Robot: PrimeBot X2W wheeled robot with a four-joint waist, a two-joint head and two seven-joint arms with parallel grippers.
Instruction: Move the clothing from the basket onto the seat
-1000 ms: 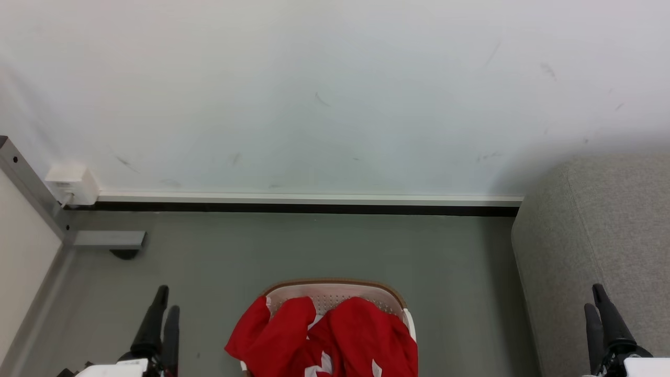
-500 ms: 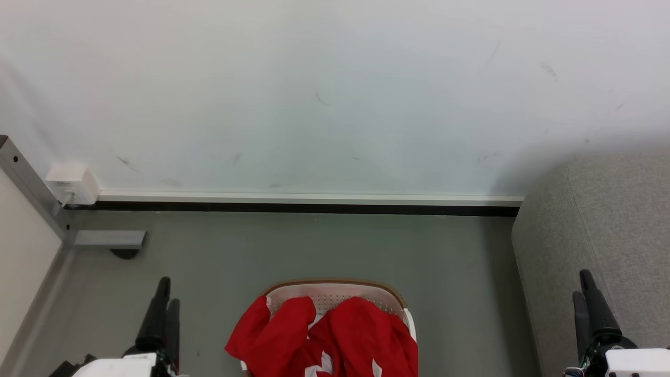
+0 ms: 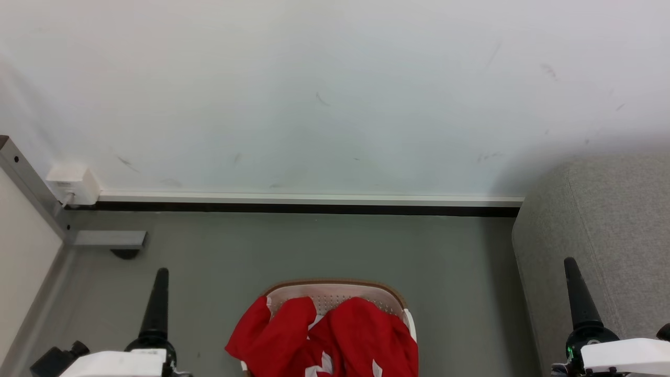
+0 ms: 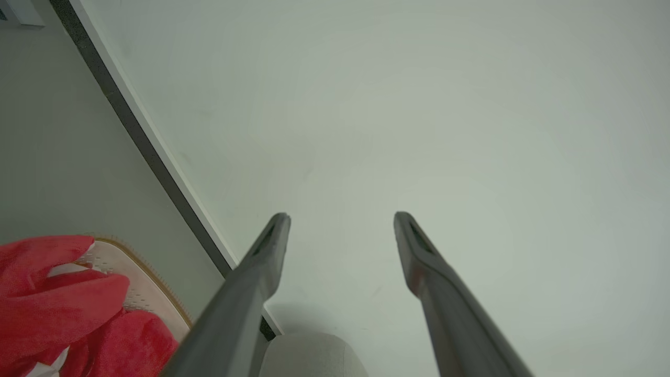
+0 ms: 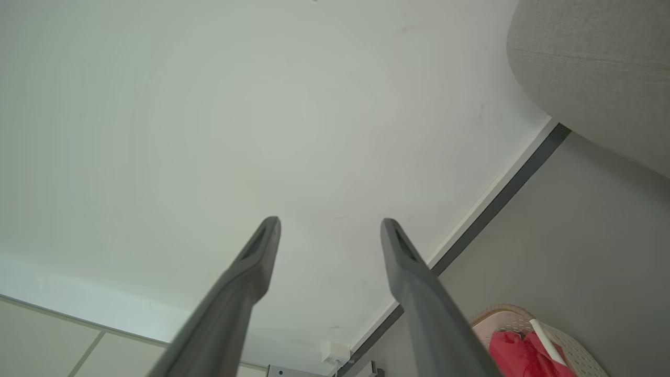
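The bright red garments are heaped in the oval white perforated plastic basket with a brown rim, set on the grey floor near centre, left of the large grey fabric sofa. The left gripper and right gripper are held clear on either side, fingers spread and empty, presumably so that a downward reach is left unobstructed.

The floor before me is plain grey-green and runs up to a white skirting board with a dark strip beneath it. The basket stands on the floor straight ahead of me, well short of the skirting. The seat rests on the floor to my right, near the basket but apart from it. Far to my left, a grey metal foot lies flat on the floor beside a post.
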